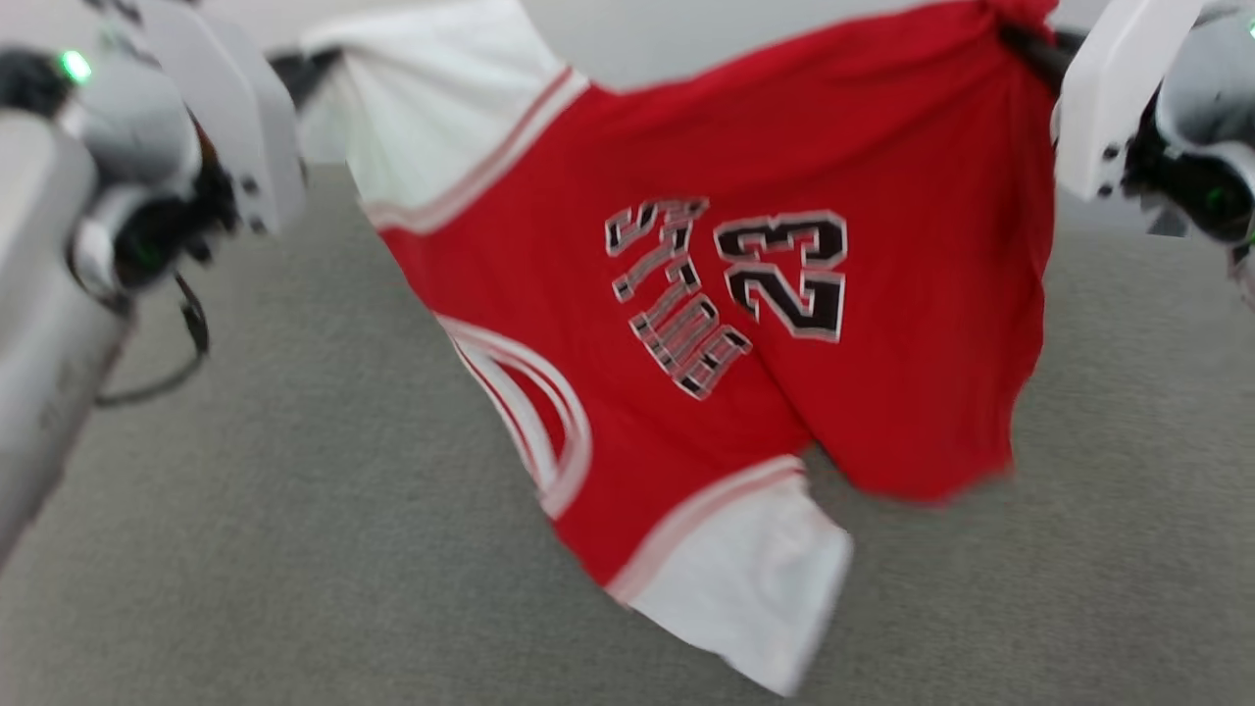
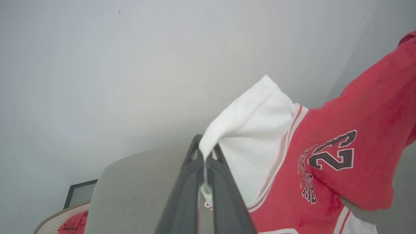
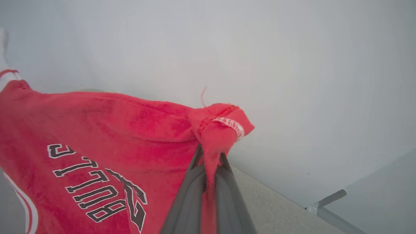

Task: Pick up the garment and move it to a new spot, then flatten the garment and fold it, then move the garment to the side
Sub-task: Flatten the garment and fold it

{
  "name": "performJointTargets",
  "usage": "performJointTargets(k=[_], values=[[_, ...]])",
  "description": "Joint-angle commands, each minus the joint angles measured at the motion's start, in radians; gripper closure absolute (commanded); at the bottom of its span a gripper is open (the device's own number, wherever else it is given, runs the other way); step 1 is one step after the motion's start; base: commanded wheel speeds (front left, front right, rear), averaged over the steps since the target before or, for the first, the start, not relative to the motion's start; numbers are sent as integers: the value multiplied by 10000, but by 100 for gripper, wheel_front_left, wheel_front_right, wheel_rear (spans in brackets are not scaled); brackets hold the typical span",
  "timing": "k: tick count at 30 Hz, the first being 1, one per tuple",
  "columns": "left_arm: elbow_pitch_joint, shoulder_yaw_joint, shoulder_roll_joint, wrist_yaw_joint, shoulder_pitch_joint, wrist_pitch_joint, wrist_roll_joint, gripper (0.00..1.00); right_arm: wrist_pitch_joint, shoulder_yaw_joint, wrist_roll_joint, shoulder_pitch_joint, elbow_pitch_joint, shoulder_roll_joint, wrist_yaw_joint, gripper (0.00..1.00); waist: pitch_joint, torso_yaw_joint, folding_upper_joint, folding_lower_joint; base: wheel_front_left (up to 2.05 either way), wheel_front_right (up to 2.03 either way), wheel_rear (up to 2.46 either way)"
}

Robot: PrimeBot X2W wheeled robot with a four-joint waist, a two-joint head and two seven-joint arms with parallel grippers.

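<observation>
The red sports jersey with white sleeve panels (image 1: 882, 147) hangs spread in the air above the grey fabric-covered surface (image 1: 245, 549), stretched between both arms. The left gripper (image 2: 205, 156) is clenched on a white sleeve edge. The right gripper (image 3: 210, 159) is clamped on a bunched red corner. A black, white-edged 23 (image 1: 784, 275) sits beside arched lettering (image 1: 677, 294) that seems to read BULLS. A small white tag (image 3: 232, 125) at that corner is too blurred to read.

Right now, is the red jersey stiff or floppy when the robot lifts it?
Probably floppy: the jersey sags between the left pincer and the right pincer, one sleeve dangling. Likely light: small corner pinches hold it.
</observation>
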Motion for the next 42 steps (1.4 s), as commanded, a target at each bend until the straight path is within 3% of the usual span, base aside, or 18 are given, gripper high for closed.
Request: performJointTargets(k=[1, 13, 24, 32, 42], values=[[301, 53, -78, -128, -413, -131, 145, 100, -274, -104, -164, -222, 133, 19, -10, 100, -188, -341, -1, 0, 0, 0, 0], [2549, -80, -713, -746, -2857, -1575, 1064, 100, -2079, -447, -764, -1181, 757, 326, -10, 100, -289, -919, -1, 0, 0, 0, 0], [3412, -644, -913, -847, -4114, -2207, 1053, 100, -2210, -427, -468, -1673, 537, 99, -10, 100, 252, -1251, -1, 0, 0, 0, 0], [3706, -1107, -723, -836, -5168, -2715, 1155, 100, -2644, -580, -698, -2291, 446, -33, -10, 100, 1664, -1533, -1, 0, 0, 0, 0], [4607, -1190, -897, -800, -7956, -4674, 2325, 100, -5696, -1246, -2888, -4246, 1726, 332, -11, 100, 4380, -1859, -1, 0, 0, 0, 0]])
